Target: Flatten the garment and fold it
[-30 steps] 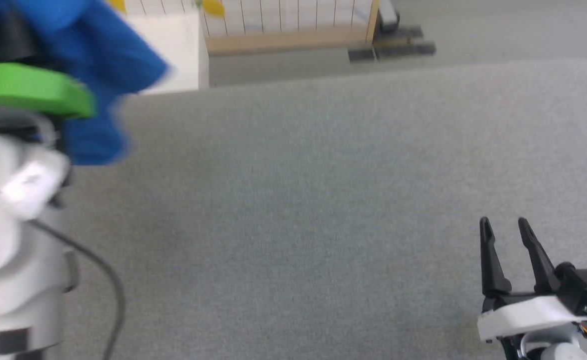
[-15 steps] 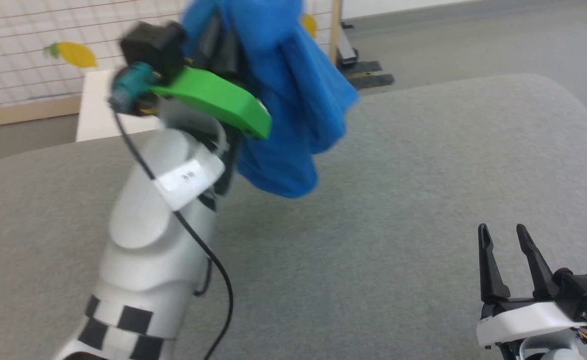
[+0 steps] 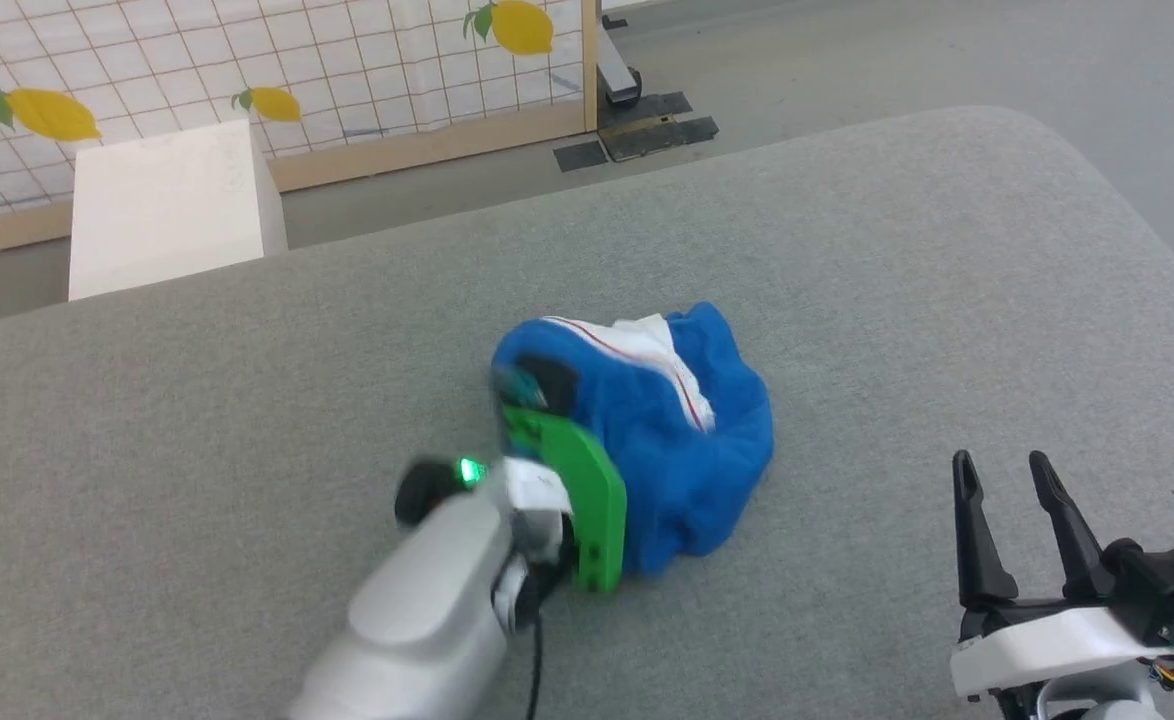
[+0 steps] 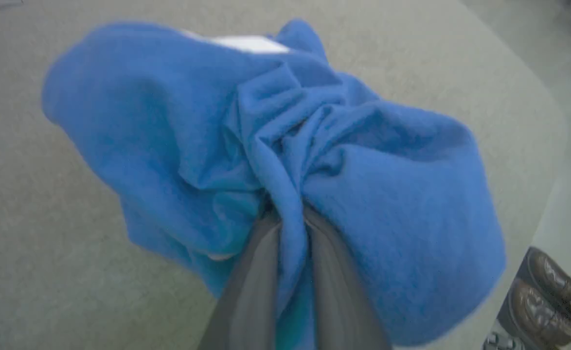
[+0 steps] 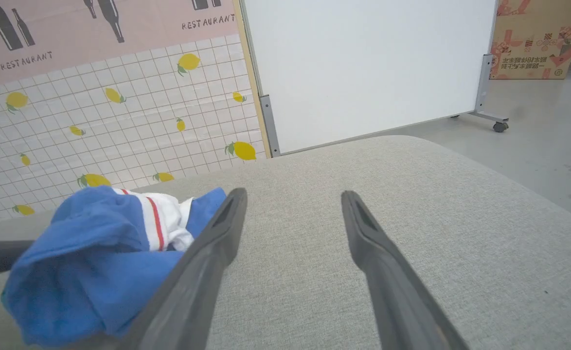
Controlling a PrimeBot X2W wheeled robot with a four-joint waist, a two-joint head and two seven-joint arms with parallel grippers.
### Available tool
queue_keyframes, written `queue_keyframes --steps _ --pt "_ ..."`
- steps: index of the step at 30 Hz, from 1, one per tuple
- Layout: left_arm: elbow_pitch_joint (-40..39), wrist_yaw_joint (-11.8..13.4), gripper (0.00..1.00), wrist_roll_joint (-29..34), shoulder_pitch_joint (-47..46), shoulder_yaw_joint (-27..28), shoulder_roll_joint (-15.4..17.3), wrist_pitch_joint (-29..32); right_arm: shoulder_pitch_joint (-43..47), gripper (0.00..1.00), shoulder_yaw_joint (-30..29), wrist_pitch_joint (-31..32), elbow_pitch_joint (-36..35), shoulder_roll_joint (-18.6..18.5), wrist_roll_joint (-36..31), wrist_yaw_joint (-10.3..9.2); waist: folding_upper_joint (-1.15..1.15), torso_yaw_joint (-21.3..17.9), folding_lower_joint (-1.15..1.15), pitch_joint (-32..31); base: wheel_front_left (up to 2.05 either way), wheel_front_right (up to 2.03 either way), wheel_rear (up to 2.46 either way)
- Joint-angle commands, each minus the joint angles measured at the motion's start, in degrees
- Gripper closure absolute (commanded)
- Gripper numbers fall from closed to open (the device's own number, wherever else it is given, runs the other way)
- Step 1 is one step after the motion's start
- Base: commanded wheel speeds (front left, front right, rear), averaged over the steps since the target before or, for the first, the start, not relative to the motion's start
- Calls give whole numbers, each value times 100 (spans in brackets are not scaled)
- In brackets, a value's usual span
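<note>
Grey fabric surface (image 3: 847, 250), lemon-tiled partition (image 3: 247, 60) at upper left; garment (image 3: 687, 450) bunched in a blue heap at frame centre, red-striped white trim on top; left gripper (image 4: 288, 218) clenched on a blue fold; right gripper (image 3: 1001, 462) lower right, fingers spread, holding nothing, apart from heap.

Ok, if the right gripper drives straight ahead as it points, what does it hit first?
Likely only the bare grey surface; the garment lies left of the right gripper, though depth is unclear.
</note>
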Motion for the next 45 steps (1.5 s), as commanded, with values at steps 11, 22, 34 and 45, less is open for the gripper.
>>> queue_keyframes --steps 11,22,34,45 --pt "27 57 0 173 -11 -342 78 -192 69 0 0 17 -82 6 -44 -9 29 352 0 -83 0 0 0" --pt "-969 382 0 489 125 512 571 -2886 112 0 -179 73 -271 6 -122 -9 29 1011 0 -218 0 0 0" --pt "-2395 653 0 1233 1662 1984 875 -3027 182 0 -250 214 -470 6 -233 -9 29 1709 0 -338 0 0 0" --pt "-2682 468 0 1753 2852 2863 573 -3028 322 0 -189 312 -425 6 -265 -9 29 1924 0 -365 0 0 0"
